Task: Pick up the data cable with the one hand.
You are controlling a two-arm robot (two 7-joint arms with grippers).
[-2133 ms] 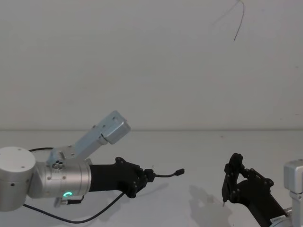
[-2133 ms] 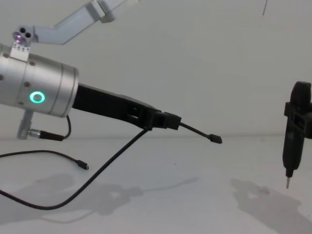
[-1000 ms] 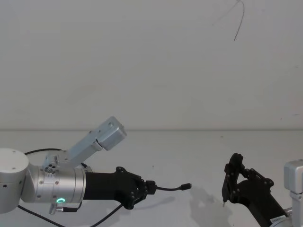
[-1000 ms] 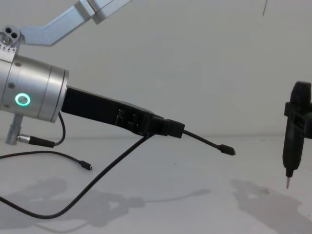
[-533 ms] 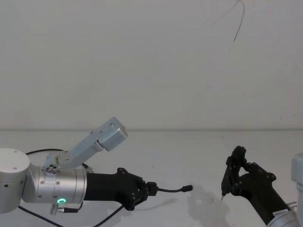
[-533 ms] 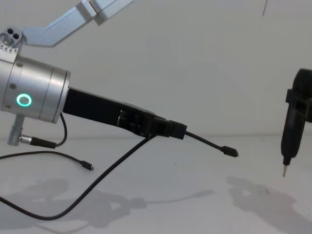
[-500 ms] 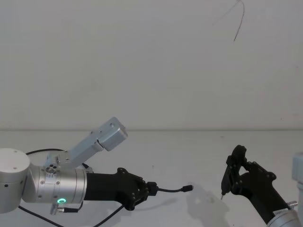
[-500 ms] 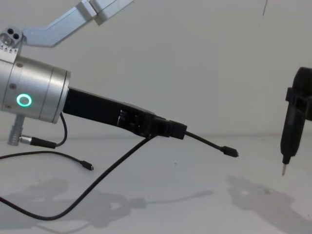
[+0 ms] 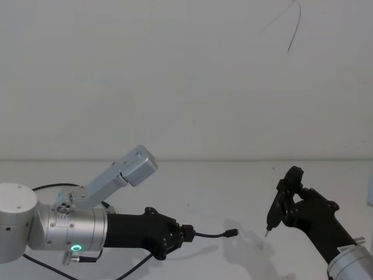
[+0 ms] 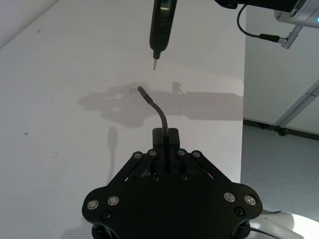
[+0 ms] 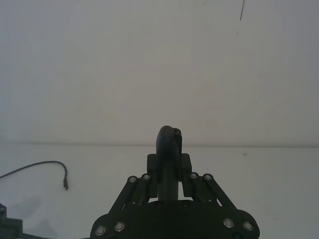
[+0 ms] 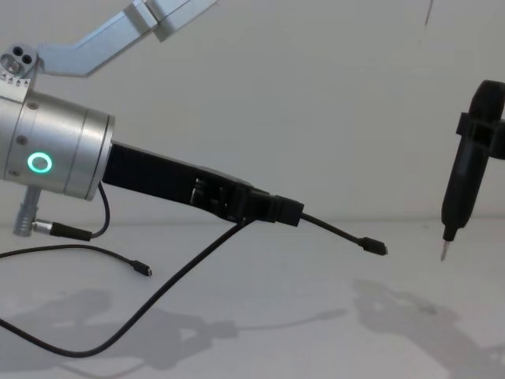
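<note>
The data cable [image 12: 170,284] is a thin black cord. My left gripper [image 12: 288,212] [image 9: 185,233], on the silver cylinder with the green ring [image 12: 38,163], is shut on it near one end, above the table. That end's plug [image 12: 375,247] [image 9: 232,233] [image 10: 141,90] sticks out past the fingertips. The rest of the cord droops to the table, and its other plug [image 12: 142,269] [image 11: 64,181] lies there at the left. My right gripper [image 9: 291,201] [image 11: 169,164] is shut on an upright black pointed tool [image 12: 465,181] [image 10: 160,22], right of the raised plug.
The white table [image 12: 300,332] runs back to a plain white wall. A short black wire with a silver barrel connector [image 12: 55,229] hangs under my left wrist. In the left wrist view a grey floor and a metal leg [image 10: 299,107] show past the table edge.
My right gripper has lifted the pointed tool and carried it left, closer to the raised plug. My left gripper first moved right and nearer the cameras with the cable, then held still.
</note>
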